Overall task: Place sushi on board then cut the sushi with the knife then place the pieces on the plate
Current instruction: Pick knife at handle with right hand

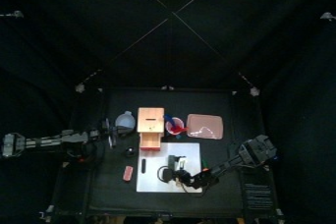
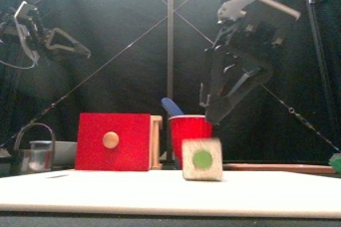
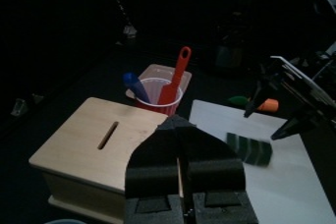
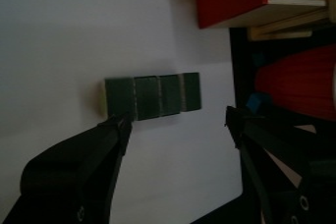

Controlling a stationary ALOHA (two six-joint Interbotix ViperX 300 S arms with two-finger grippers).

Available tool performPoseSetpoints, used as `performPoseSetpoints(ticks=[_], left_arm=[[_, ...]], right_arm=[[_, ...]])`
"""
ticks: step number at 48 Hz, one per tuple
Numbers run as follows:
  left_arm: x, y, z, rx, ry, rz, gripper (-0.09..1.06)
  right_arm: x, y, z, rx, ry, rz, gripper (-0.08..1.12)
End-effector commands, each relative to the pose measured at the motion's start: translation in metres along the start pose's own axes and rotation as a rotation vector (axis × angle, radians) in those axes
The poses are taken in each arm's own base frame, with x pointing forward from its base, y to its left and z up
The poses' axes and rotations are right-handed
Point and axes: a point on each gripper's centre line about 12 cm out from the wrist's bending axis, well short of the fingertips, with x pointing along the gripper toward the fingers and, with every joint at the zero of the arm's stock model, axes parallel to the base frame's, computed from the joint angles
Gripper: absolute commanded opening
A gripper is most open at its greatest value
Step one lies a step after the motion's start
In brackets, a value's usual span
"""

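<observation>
**Q:** Where was the sushi roll [image 4: 155, 95] when you checked?

**A:** It lay on the white cutting board [image 4: 79, 51], just ahead of my right hand [image 4: 178, 120], and the two were not touching. That hand was spread wide and empty, hanging above the roll.

**Q:** And your left hand [image 3: 183, 141]?

**A:** Pressed together, holding nothing, raised to the left of the wooden box [image 3: 105, 144]. Beyond it I saw the red cup [image 3: 160, 92] with the red knife [image 3: 183, 63] and the blue knife [image 3: 133, 80]. The pink tray [image 1: 206, 125] sat past the cup on the counter [image 1: 105, 184].
</observation>
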Motion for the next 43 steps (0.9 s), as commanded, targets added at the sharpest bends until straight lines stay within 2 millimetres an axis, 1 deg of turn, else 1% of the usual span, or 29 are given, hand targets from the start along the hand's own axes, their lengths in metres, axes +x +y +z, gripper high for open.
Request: performPoseSetpoints(ticks=[1,6,7,13,15,18,23,27,36,43], left_arm=[[0.002,0.0,0.008,-0.004,-0.026,0.002,0.08],[0.002,0.0,0.008,-0.012,-0.025,0.005,0.08],[0.002,0.0,0.009,-0.014,-0.026,0.006,0.08],[0.002,0.001,0.007,-0.017,-0.023,0.007,0.08],[0.002,0.001,0.007,-0.017,-0.022,0.007,0.08],[0.002,0.001,0.006,-0.018,-0.02,0.007,0.08],[0.002,0.0,0.006,-0.024,-0.02,0.006,0.08],[0.002,0.0,0.006,-0.026,-0.02,0.004,0.08],[0.001,0.0,0.005,-0.023,-0.018,0.006,0.08],[0.001,0.0,0.005,-0.023,-0.015,0.004,0.08]], right_arm=[[-0.016,-0.009,0.01,0.036,-0.027,-0.004,1.03],[-0.022,-0.015,0.012,0.056,-0.038,-0.009,1.03],[-0.024,-0.019,0.012,0.076,-0.043,-0.009,1.03],[-0.029,-0.023,0.014,0.194,-0.09,0.037,1.03],[-0.028,-0.023,0.013,0.227,-0.104,0.057,1.03],[-0.027,-0.019,0.012,0.3,-0.109,0.099,1.03],[-0.023,-0.011,0.009,0.496,-0.071,0.178,1.03],[-0.024,-0.005,0.01,0.594,-0.062,0.23,1.03],[-0.021,0.009,0.018,0.656,-0.053,0.321,1.03],[-0.003,0.011,0.019,0.705,0.031,0.283,1.03]])
